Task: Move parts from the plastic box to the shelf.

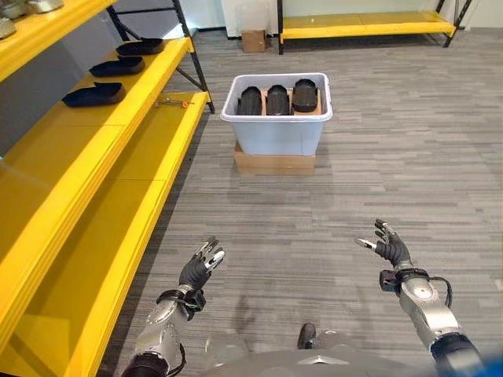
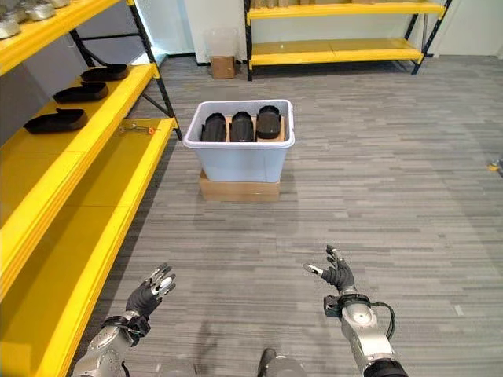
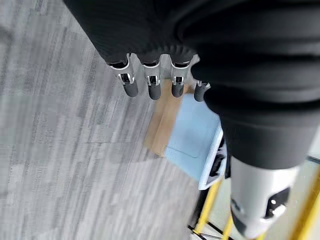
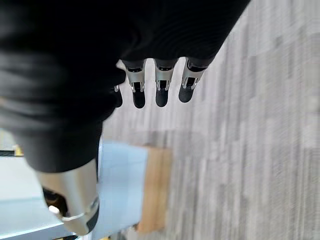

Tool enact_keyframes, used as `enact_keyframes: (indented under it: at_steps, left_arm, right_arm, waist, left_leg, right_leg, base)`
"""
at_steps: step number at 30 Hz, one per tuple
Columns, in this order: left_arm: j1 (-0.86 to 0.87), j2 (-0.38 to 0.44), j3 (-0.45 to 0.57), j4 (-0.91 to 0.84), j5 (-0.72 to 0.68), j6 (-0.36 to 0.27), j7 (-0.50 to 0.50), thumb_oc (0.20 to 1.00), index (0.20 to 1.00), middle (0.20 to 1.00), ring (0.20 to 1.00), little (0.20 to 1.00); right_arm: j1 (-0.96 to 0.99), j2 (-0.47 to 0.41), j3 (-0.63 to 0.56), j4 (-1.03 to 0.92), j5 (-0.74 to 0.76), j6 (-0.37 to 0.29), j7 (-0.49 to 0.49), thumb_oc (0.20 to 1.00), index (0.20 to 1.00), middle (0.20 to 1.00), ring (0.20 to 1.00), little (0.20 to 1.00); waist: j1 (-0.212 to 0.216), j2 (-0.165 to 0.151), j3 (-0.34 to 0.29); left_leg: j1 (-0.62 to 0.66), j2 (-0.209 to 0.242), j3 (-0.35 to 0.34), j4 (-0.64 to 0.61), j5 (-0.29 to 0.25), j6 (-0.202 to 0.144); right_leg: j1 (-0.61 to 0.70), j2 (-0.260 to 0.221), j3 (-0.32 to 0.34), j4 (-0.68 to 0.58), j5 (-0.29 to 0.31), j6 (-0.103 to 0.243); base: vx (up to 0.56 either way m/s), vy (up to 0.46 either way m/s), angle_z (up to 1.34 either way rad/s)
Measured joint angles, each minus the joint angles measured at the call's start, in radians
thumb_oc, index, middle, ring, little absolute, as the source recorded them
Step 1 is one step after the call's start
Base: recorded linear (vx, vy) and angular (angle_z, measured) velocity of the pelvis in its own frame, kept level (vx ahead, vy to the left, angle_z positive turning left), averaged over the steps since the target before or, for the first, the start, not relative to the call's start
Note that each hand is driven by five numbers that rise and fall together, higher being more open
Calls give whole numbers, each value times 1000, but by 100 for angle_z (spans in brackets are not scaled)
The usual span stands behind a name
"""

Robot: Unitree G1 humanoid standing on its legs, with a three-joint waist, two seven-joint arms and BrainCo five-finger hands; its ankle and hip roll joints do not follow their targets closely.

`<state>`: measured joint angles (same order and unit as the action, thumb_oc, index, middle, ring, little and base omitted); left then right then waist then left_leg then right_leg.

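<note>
Hands, left [image 1: 200,268] and right [image 1: 389,247], hover apart over carpet, fingers spread.

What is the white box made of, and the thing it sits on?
The box looks like smooth, slightly see-through plastic: pale, glossy walls with a rolled rim. The flat base under it is probably cardboard, going by its dull brown colour and sharp edges.
</note>
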<state>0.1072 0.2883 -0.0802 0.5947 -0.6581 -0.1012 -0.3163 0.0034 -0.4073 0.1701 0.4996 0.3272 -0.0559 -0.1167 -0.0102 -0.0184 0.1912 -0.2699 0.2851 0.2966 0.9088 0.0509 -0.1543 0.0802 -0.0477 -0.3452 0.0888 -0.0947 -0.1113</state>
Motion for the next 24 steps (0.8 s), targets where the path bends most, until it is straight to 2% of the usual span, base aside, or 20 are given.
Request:
enact_keyframes:
  at_steps: [1, 2, 3, 5, 6, 7, 8, 9, 12, 13, 14, 15, 16, 17, 18, 19, 20, 21, 23, 24]
  left_arm:
    - [4, -1, -2, 0, 0, 0, 5, 1000, 1000, 1000, 1000, 1000]
    - [3, 0, -10, -3, 0, 0, 15, 1000, 1000, 1000, 1000, 1000]
    - [-6, 0, -17, -3, 0, -1, 17, 1000, 1000, 1000, 1000, 1000]
    - [-21, -10, -30, -3, -1, -2, 22, 1000, 1000, 1000, 1000, 1000]
    - [-30, -18, -33, -5, 0, -3, 34, 1000, 1000, 1000, 1000, 1000]
    - [-33, -22, -31, -2, -1, -3, 43, 1000, 1000, 1000, 1000, 1000]
    - [-27, -26, -28, 3, 0, -2, 52, 1000, 1000, 1000, 1000, 1000]
    - [-23, -27, -27, 24, 1, -2, 57, 1000, 1000, 1000, 1000, 1000]
    - [-25, -28, -30, 60, 12, -30, 79, 1000, 1000, 1000, 1000, 1000]
    - [2, -24, -35, 33, 26, -66, 84, 1000, 1000, 1000, 1000, 1000]
    - [-1, -6, -25, 24, 41, -70, 85, 1000, 1000, 1000, 1000, 1000]
    - [-24, 42, -10, -4, 63, -59, 84, 1000, 1000, 1000, 1000, 1000]
    - [-42, 66, 25, 2, 81, -55, 84, 1000, 1000, 1000, 1000, 1000]
    - [-50, 97, 26, 14, 85, -57, 83, 1000, 1000, 1000, 1000, 1000]
    - [-41, 106, 34, 49, 103, -51, 85, 1000, 1000, 1000, 1000, 1000]
    - [-36, 106, 35, 66, 124, -44, 87, 1000, 1000, 1000, 1000, 1000]
    - [-37, 109, 35, 72, 130, -44, 83, 1000, 1000, 1000, 1000, 1000]
    - [-30, 118, 35, 71, 128, -42, 83, 1000, 1000, 1000, 1000, 1000]
    - [-28, 121, 46, 64, 128, -39, 82, 1000, 1000, 1000, 1000, 1000]
    - [-28, 120, 47, 64, 128, -39, 82, 1000, 1000, 1000, 1000, 1000]
  right_arm:
    - [2, 3, 3, -1, 0, 0, 1, 1000, 1000, 1000, 1000, 1000]
    - [3, 6, 8, -11, -2, 0, 5, 1000, 1000, 1000, 1000, 1000]
    - [2, 5, 18, -14, -7, 0, 8, 1000, 1000, 1000, 1000, 1000]
    - [13, 14, 34, -24, -19, 11, 17, 1000, 1000, 1000, 1000, 1000]
    - [14, 10, 48, -30, -24, 15, 26, 1000, 1000, 1000, 1000, 1000]
    - [15, 15, 62, -30, -38, 20, 32, 1000, 1000, 1000, 1000, 1000]
    - [14, 12, 85, -32, -43, 23, 40, 1000, 1000, 1000, 1000, 1000]
    - [17, 11, 96, -32, -46, 29, 48, 1000, 1000, 1000, 1000, 1000]
    - [31, 1, 115, -46, -46, 29, 57, 1000, 1000, 1000, 1000, 1000]
    - [41, -35, 119, -69, -46, 28, 79, 1000, 1000, 1000, 1000, 1000]
    - [46, -33, 108, -73, -46, 30, 83, 1000, 1000, 1000, 1000, 1000]
    - [47, -12, 109, -87, -45, 30, 104, 1000, 1000, 1000, 1000, 1000]
    - [45, 9, 110, -88, -45, 29, 117, 1000, 1000, 1000, 1000, 1000]
    - [34, 33, 110, -92, -49, 25, 127, 1000, 1000, 1000, 1000, 1000]
    - [24, 48, 110, -90, -57, 27, 131, 1000, 1000, 1000, 1000, 1000]
    - [29, 54, 112, -90, -58, 29, 133, 1000, 1000, 1000, 1000, 1000]
    - [26, 55, 111, -88, -56, 41, 131, 1000, 1000, 1000, 1000, 1000]
    - [16, 67, 105, -77, -54, 51, 123, 1000, 1000, 1000, 1000, 1000]
    - [0, 96, 88, -77, -54, 67, 93, 1000, 1000, 1000, 1000, 1000]
    - [-6, 99, 87, -77, -54, 69, 88, 1000, 1000, 1000, 1000, 1000]
  waist:
    - [2, -6, 2]
    - [-4, 3, -2]
    - [-18, 12, -2]
    - [-32, 13, 1]
    - [-27, 17, 5]
    - [-18, 17, 12]
    - [3, 26, 25]
    - [18, 21, 47]
    - [13, 8, 73]
    - [18, 37, 60]
    - [16, 18, 63]
    - [22, -32, 71]
    - [31, -66, 67]
    - [33, -87, 51]
    - [42, -70, 48]
    - [55, -77, 23]
    - [71, -84, 15]
    - [77, -82, 13]
    - [93, -87, 7]
    - [95, -87, 7]
  left_leg:
    - [10, -5, 34, -111, -15, 23]
    - [32, -19, 81, -323, -27, 43]
    - [57, -37, 108, -494, -21, 46]
    - [63, -94, 106, -726, 0, 47]
    - [78, -119, 87, -893, 24, 41]
    - [79, -127, 47, -982, 52, 36]
    - [72, -113, 12, -1011, 64, 35]
    - [59, -81, 15, -1007, 73, 33]
    - [2, -42, 55, -892, 74, 36]
    - [51, -60, 53, -820, -19, 62]
    - [96, -104, 63, -843, 50, 105]
    - [100, -149, 120, -756, 45, 137]
    - [132, -178, 169, -678, -34, 149]
    - [145, -207, 159, -598, -102, 152]
    - [148, -221, 129, -549, -182, 220]
    - [154, -249, 127, -567, -206, 239]
    - [174, -274, 121, -608, -214, 252]
    - [191, -297, 119, -658, -175, 260]
    - [240, -349, 132, -728, -165, 315]
    - [247, -358, 134, -732, -168, 320]
  right_leg:
    - [22, 5, 1, -22, -7, 11]
    - [50, 20, 2, -55, -5, 14]
    - [75, 35, 1, -72, -2, 7]
    - [106, 40, 14, -90, -16, 28]
    - [111, 45, 41, -100, -22, 38]
    - [123, 47, 59, -109, -27, 48]
    - [140, 47, 86, -109, -33, 58]
    - [169, 43, 103, -111, -41, 71]
    - [217, -2, 88, -106, -65, 87]
    - [226, -54, 97, -52, -122, 166]
    - [236, -108, 93, 6, -172, 218]
    - [274, -171, 79, 41, -159, 222]
    - [270, -235, 93, 197, -139, 211]
    - [235, -276, 154, 343, -63, 215]
    - [215, -282, 231, 431, 21, 252]
    - [184, -287, 261, 463, 80, 272]
    - [146, -283, 299, 519, 112, 340]
    - [73, -271, 317, 656, 94, 367]
    - [-84, -216, 302, 887, 96, 368]
    - [-107, -209, 296, 919, 96, 367]
  base:
    - [209, 123, -37]
    - [181, 152, -30]
    - [161, 158, -13]
    - [389, 266, -7]
    - [512, 283, -23]
    - [426, 236, -56]
    - [359, 227, -72]
    - [320, 260, -64]
    - [317, 250, -41]
    - [455, 297, -70]
    - [745, 490, -46]
    - [796, 569, 51]
    - [631, 525, 99]
    - [533, 533, 108]
    - [428, 489, 76]
    - [373, 410, 36]
    - [232, 283, 16]
    - [192, 246, 17]
    - [171, 223, 10]
    - [142, 169, -3]
